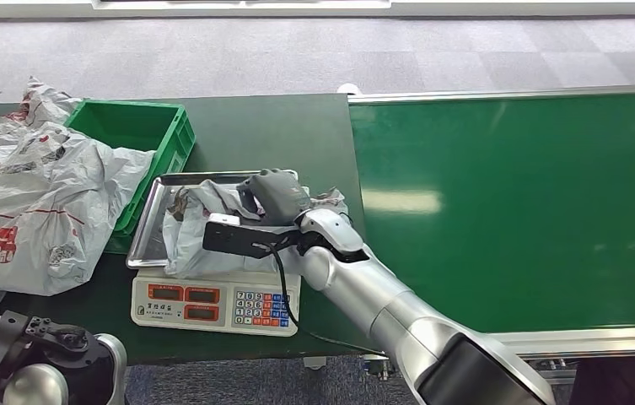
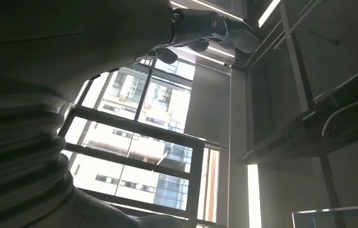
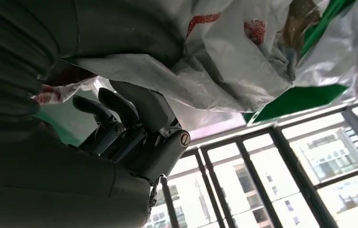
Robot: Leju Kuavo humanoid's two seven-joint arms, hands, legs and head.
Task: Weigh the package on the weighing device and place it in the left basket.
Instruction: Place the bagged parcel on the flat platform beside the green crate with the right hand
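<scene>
Head view: right hand point(image 1: 276, 196) grips package point(image 1: 200, 240) on scale point(image 1: 217, 302).
Weighing step; next, carry it left into basket point(image 1: 132, 126).

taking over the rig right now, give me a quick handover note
Right robot hand: on the package, fingers curled against the plastic; a firm grip cannot be confirmed.
Left robot hand: away from the table, holding nothing, fingers seem curled.
Package lies on the scale tray.
Left basket is partly covered by loose bags.
Done: package is on the scale.
Left: lift it and place it in the basket.
</scene>
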